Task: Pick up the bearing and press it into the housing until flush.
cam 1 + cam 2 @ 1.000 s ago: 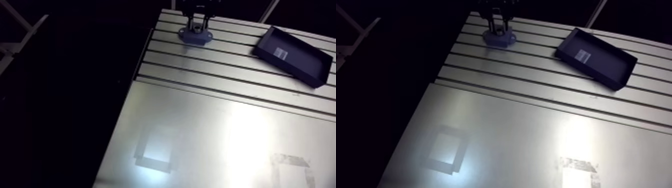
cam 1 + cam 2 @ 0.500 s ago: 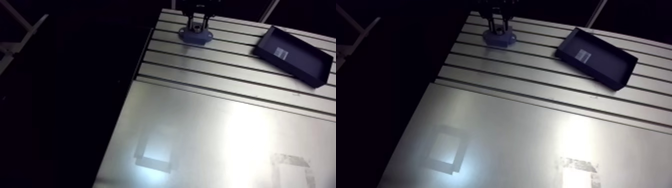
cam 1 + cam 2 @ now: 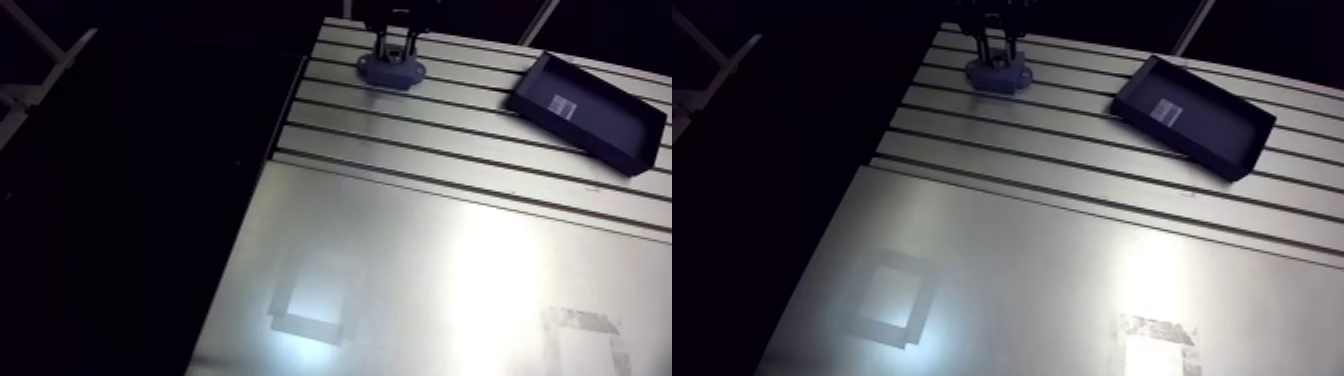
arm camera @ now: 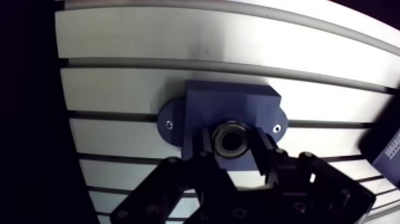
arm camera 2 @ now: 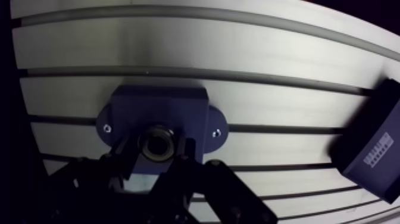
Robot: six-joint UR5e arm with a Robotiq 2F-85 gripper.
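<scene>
In the wrist view a metal ring bearing (image 4: 231, 138) sits clamped between my two dark fingers (image 4: 205, 145), so my gripper (image 4: 231, 140) is shut on it. Directly under it is the blue housing (image 4: 233, 100), a block with two screw ears, lying on the slotted table. The bearing hides the housing's bore, and I cannot tell whether the two touch. From the arm view, the gripper (image 3: 397, 42) comes down onto the housing (image 3: 389, 73) at the table's far edge.
A dark rectangular tray (image 3: 586, 108) with a white label lies to the right of the housing, also visible beside the gripper (image 5: 372, 152). Nearer the camera is a smooth metal plate (image 3: 450, 260) with a taped square outline (image 3: 309, 301). The table's left edge runs close to the housing.
</scene>
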